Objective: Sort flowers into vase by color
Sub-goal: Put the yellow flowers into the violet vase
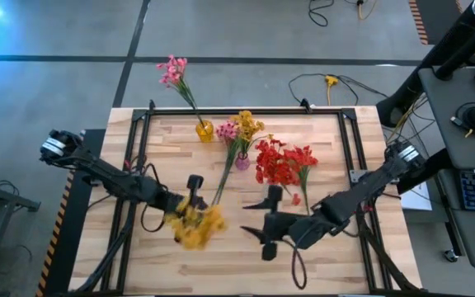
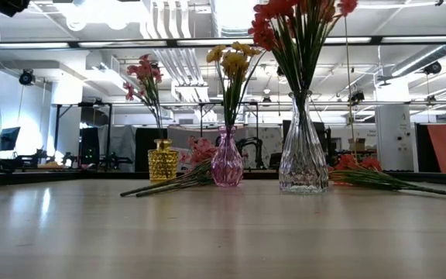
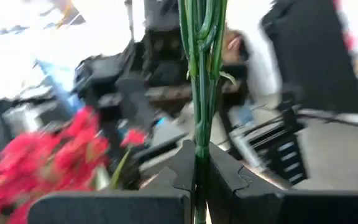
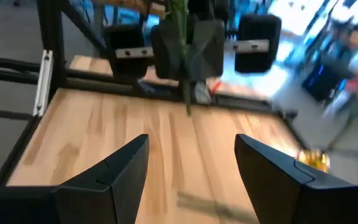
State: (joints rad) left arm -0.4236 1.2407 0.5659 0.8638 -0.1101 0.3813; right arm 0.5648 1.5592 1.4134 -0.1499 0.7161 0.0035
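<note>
Pale butcher-block wood, glossy and striped with grain, makes up the counter (image 1: 320,256). Nearest the camera in the high view, at about 7 o'clock from the counter's middle, the left claw (image 1: 190,205) is clamped tight on a bunch of yellow flowers (image 1: 198,228), fuzzy clustered blossoms hanging toward the near edge. The left wrist view shows what the overhead cannot: several thin, smooth green stems (image 3: 199,74) pinched hard between the two dark matte fingers (image 3: 229,177), running straight up past them.

At 5 o'clock the right claw (image 1: 269,221) stands wide apart with nothing in it; in its own wrist view the two black wedge-shaped fingers (image 4: 114,171) frame bare wood, and the left claw shows beyond with the stems dangling.

Farther back, near centre, a clear cut-glass vase (image 2: 303,159), flared and ribbed, holds red flowers (image 1: 280,163). At 12 o'clock a small pink glass vase (image 2: 227,161) carries a yellow spray, with loose pink flowers (image 1: 226,132) lying beside it, their long stems (image 1: 223,183) flat on the wood. At 11 o'clock a squat amber dimpled vase (image 2: 161,160) holds more pink blossoms (image 1: 172,71).

Only the low view reveals the vases' textures, plus a loose red spray (image 2: 366,174) lying to the right of the clear vase. No readable writing anywhere.
</note>
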